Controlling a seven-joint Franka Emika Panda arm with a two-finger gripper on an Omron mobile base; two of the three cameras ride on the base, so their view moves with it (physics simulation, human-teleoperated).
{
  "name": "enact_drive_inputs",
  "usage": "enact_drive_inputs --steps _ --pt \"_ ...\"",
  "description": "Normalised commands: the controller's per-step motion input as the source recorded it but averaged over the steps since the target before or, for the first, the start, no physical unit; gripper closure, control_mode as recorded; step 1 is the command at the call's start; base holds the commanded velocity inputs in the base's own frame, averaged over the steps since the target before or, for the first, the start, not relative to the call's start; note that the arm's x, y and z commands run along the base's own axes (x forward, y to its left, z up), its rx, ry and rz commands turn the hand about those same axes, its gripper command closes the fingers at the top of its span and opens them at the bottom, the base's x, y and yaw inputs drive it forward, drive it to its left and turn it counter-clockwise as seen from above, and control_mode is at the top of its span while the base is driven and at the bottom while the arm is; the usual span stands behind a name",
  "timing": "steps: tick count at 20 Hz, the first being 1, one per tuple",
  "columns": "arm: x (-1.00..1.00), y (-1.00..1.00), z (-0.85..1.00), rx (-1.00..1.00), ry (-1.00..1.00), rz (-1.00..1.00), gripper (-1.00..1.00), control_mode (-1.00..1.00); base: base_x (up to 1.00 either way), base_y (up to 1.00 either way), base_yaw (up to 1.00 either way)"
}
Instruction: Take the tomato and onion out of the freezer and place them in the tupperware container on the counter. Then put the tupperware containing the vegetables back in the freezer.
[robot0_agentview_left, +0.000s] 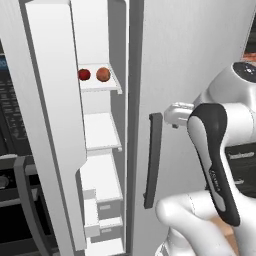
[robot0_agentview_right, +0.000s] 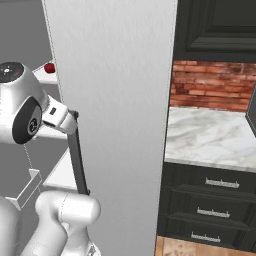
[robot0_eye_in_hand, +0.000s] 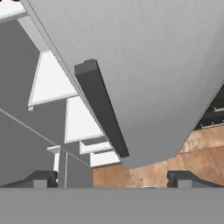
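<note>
Freezer (robot0_agentview_left: 95, 130) door ajar w/ tomato (robot0_agentview_left: 84, 74) beside onion (robot0_agentview_left: 103, 74) on top shelf; gripper (robot0_eye_in_hand: 114, 178) spread wide, holding nothing, near dark handle (robot0_eye_in_hand: 101, 107).

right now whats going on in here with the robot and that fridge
The freezer stands open, with the tomato and the onion side by side on an upper white shelf. The arm's pincer is open and empty, close to the dark vertical handle on the neighbouring closed door. Nothing has been picked up yet. The marble counter lies to the right.
</note>
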Motion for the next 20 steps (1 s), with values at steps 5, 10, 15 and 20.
enact_drive_inputs --steps 5,10,15,20 --pt "0.0 -0.01 -0.07 0.0 0.0 -0.01 -1.0 1.0 0.07 0.17 -0.07" --pt "0.0 0.0 0.0 0.0 0.0 0.0 -1.0 1.0 0.67 0.55 -0.16" --pt "0.0 0.0 0.0 0.0 0.0 0.0 -1.0 1.0 0.17 0.53 -0.14" --pt "0.0 0.0 0.0 0.0 0.0 0.0 -1.0 1.0 -0.04 0.5 -0.03"
